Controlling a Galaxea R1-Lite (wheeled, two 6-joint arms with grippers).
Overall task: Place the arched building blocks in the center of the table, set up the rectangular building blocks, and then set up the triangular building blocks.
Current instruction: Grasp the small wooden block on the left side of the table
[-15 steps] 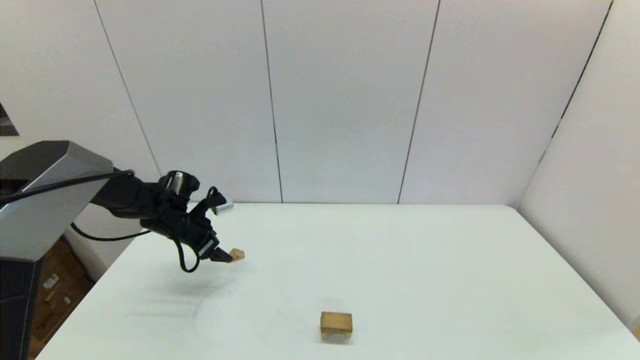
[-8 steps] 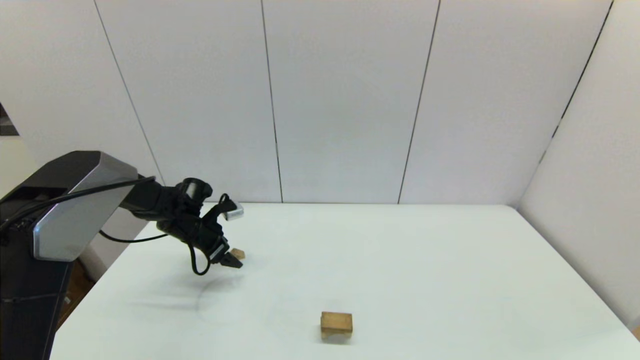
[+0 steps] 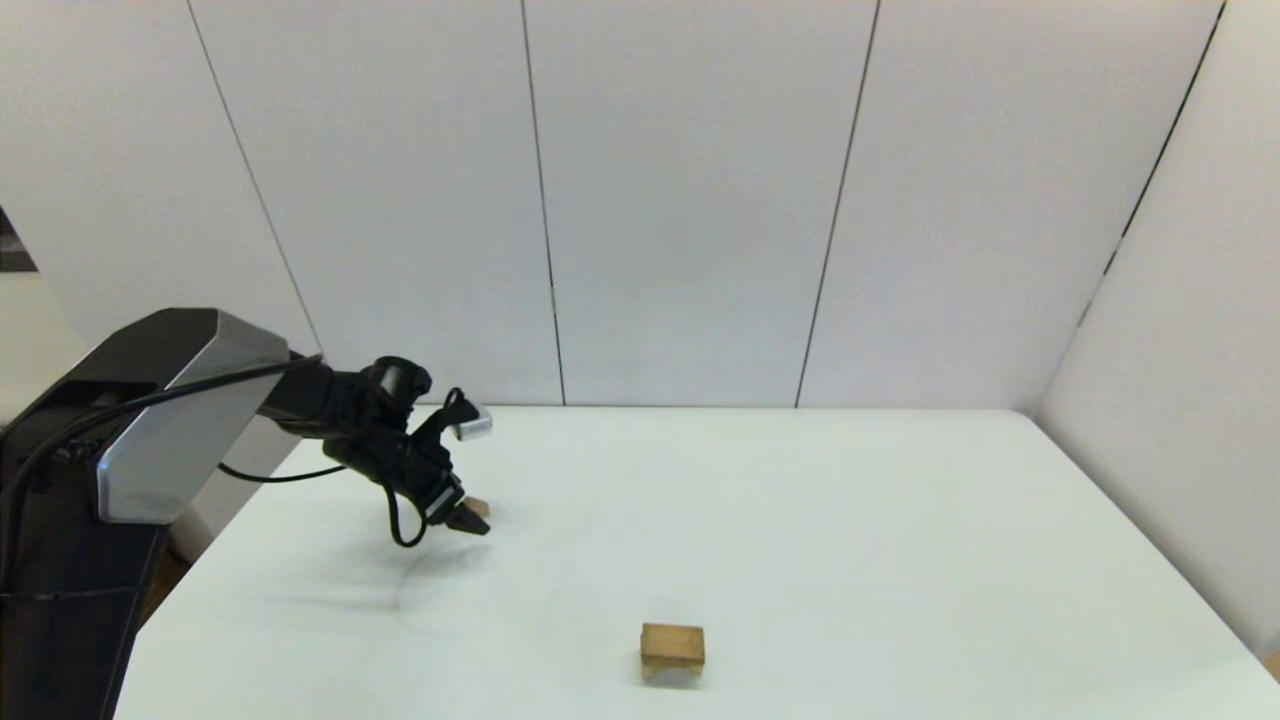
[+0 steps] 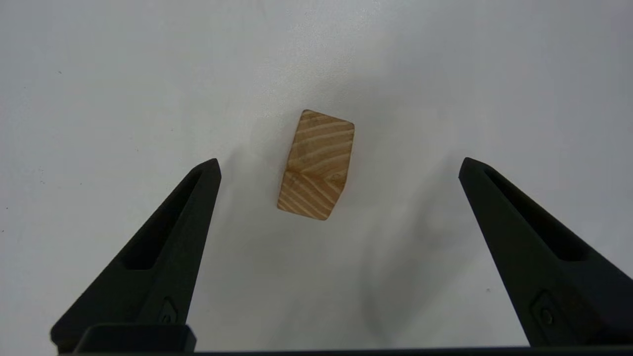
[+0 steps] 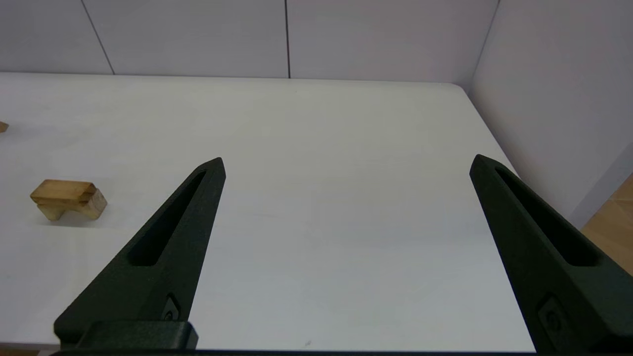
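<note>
Two end effectors, both spread wide: the left end effector (image 4: pixel 338 165) hangs over the triangular building block (image 4: pixel 316 164), which lies between its fingers, untouched, on the tabletop's (image 3: pixel 800 520) left side. Rectangular slab (image 5: pixel 63 191) sits atop the arched block (image 5: pixel 71 207) near centre front. Right end effector (image 5: pixel 346 165) idles apart.

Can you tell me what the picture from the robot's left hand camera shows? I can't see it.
A small wooden triangular block lies on the white table, seen from above. The left gripper is wide open over it, one black finger on each side, neither touching the block.
</note>
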